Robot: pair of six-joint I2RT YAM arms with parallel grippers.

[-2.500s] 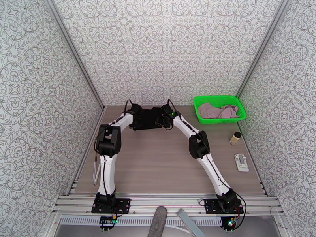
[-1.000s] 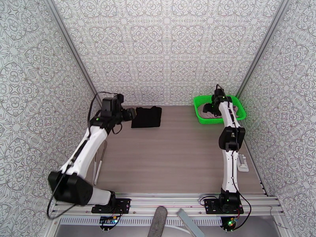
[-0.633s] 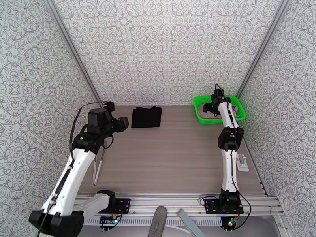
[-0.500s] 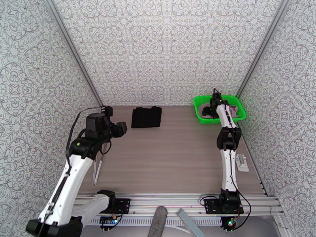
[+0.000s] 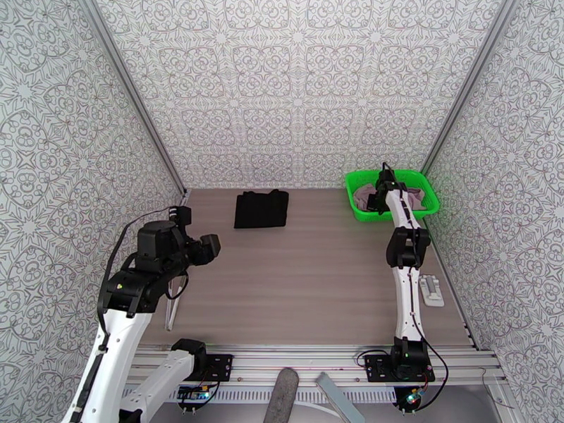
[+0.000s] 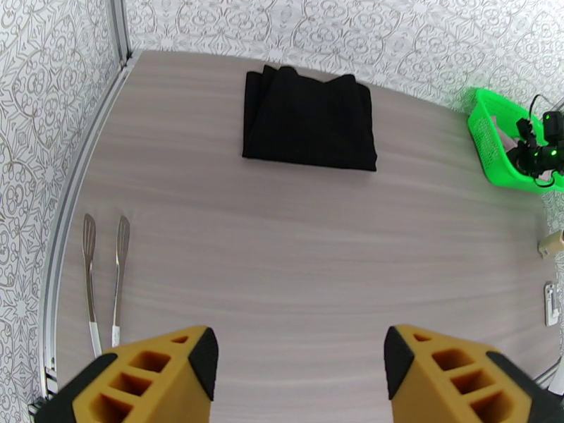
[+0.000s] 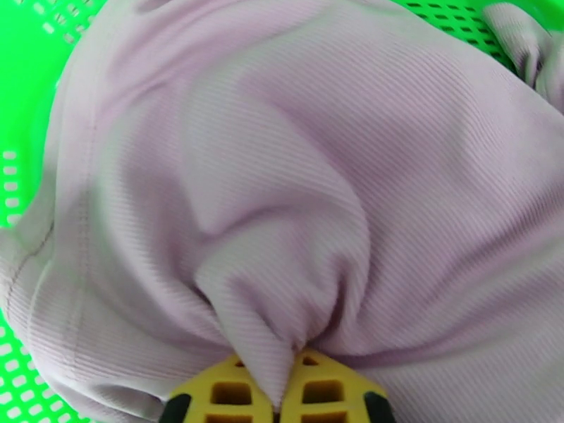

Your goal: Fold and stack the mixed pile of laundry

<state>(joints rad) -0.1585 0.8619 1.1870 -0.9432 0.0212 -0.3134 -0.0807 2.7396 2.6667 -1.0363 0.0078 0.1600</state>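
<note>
Since the earlier frames, when both claws sat together at the black garment (image 5: pixel 261 209), the arms had parted. The left arm had swung back toward the near left of the table (image 5: pixel 296 276), and the right arm had reached out to the green basket (image 5: pixel 427 204) in the far right corner. The left gripper (image 6: pixel 299 361) hung above bare tabletop with its jaws spread wide and nothing between them. The right gripper (image 7: pixel 282 389), open a second before, had closed tight on a pinched ridge of the pink garment (image 7: pixel 282 170). The black garment lay folded flat near the back wall, left of centre and in the same spot as before, with its long axis running left to right along the wall. Its far edge showed two small humps in the left wrist view (image 6: pixel 308 118). The pink garment stayed crumpled inside the basket (image 7: pixel 28 37) with no clear long axis, its folds drawn to a peak at the fingertips. From above, the right arm covered much of that cloth (image 5: pixel 361 195), and the right claw (image 5: pixel 374 199) was too small there to judge. Metal tongs (image 6: pixel 102 276) lay along the left rail. A tan object (image 6: pixel 553 242) was cut off at the edge of the left wrist view.
</note>
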